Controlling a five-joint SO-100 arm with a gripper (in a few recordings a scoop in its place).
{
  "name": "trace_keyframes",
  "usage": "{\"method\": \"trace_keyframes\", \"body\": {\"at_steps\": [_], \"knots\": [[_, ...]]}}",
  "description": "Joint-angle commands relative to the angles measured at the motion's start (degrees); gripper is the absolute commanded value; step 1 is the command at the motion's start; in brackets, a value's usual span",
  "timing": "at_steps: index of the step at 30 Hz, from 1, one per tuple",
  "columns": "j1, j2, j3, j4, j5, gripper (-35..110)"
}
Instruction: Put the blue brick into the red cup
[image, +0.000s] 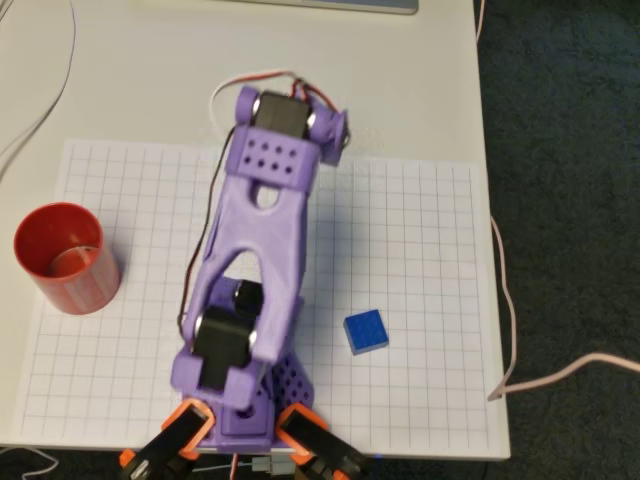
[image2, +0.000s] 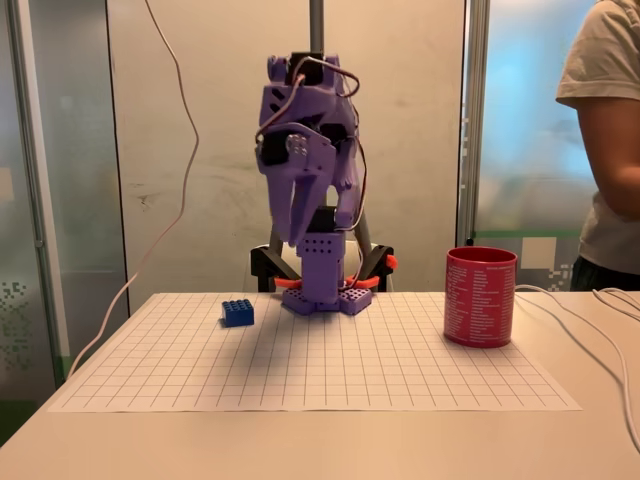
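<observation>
One brick (image: 366, 331) and one cup (image: 65, 258) stand on the grid sheet (image: 420, 240), and they are well apart, with the purple arm (image: 255, 250) between them. In the overhead view the brick lies on the right of the arm base and the cup is at the far left edge of the sheet. In the fixed view the sides are the other way: the brick (image2: 237, 312) is on the left, the cup (image2: 480, 297) on the right. The cup is upright with its mouth open to above.

The arm is folded up high over its base, and the gripper (image2: 318, 215) points down, far above the sheet. It holds nothing. The jaws are fully shut.

I judge that the task is at its very start: the step in hand is to reach for the brick. To do it well, the arm should turn first toward the brick, then open the jaws wider than the brick and come down straight over it. The brick sits a little turned against the grid lines, so the wrist should rotate until the fingers meet two flat sides and not the corners. It is small and low, so the fingertips must go almost to the paper before closing; a grip too high may slide off the studs. A person (image2: 610, 140) stands at the right behind the table, away from the path
</observation>
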Motion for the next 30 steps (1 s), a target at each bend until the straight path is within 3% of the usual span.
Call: {"method": "trace_keyframes", "body": {"at_steps": [1,4,10,19,30], "knots": [[6.68,-2.46,-4.13,1.14,2.46,10],[13.62,-5.01,-3.34,1.41,6.06,0],[24.43,-8.53,6.42,-5.45,7.12,0],[39.90,-13.45,13.36,-3.69,7.38,0],[38.76,-10.90,13.45,3.52,8.96,0]]}}
